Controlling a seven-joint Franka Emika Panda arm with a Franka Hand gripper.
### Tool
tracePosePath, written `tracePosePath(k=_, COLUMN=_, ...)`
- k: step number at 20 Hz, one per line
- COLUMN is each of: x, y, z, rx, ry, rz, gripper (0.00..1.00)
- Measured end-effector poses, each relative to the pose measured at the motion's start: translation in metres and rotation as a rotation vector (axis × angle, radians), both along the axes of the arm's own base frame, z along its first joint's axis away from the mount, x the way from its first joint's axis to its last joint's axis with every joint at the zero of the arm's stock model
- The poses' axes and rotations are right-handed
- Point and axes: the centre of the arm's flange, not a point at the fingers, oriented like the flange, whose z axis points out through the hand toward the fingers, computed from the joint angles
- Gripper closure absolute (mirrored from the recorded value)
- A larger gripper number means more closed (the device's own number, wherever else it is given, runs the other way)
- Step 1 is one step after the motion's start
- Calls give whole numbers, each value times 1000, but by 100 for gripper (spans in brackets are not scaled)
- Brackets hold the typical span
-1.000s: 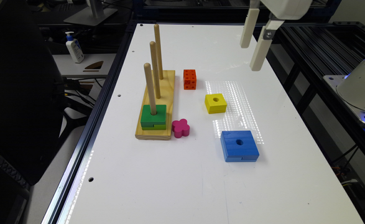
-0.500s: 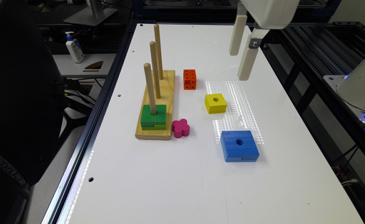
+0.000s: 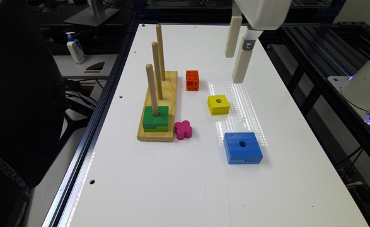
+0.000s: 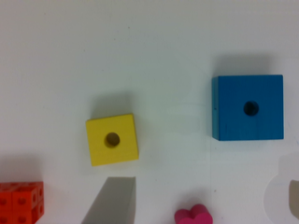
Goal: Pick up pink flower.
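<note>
Your pink flower [image 3: 183,129] sits flat on the white table [image 3: 178,189] a little left of centre in the exterior view, just beside the near right corner of the wooden peg base [image 3: 158,107]; whether the two touch, you cannot tell. In the wrist view the pink flower [image 4: 194,216] is cut by the frame edge. On that base you see three upright pegs, and the green block [image 3: 155,118] is threaded on the nearest one. Further back, upper centre, stands the orange cube [image 3: 192,80]. To the right of the flower lies the yellow square block [image 3: 218,104], and lower right of it the larger blue block [image 3: 242,147], each with a hole in its top.

The gripper [image 3: 236,67] hangs in the air at the upper right of the exterior view, above the table and well apart from the flower. Its fingers [image 3: 242,64] are spread wide with nothing between them.

A bottle [image 3: 75,48] stands off the table, upper left.
</note>
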Motion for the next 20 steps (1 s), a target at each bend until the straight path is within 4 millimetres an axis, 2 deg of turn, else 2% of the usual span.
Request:
tracePosePath(k=9, x=41, y=3, z=-9, rx=16, ry=4, rz=-1, gripper=0)
tracePosePath(k=20, x=49, y=-1, z=-6, rx=16, ry=-7, rz=-8, gripper=0)
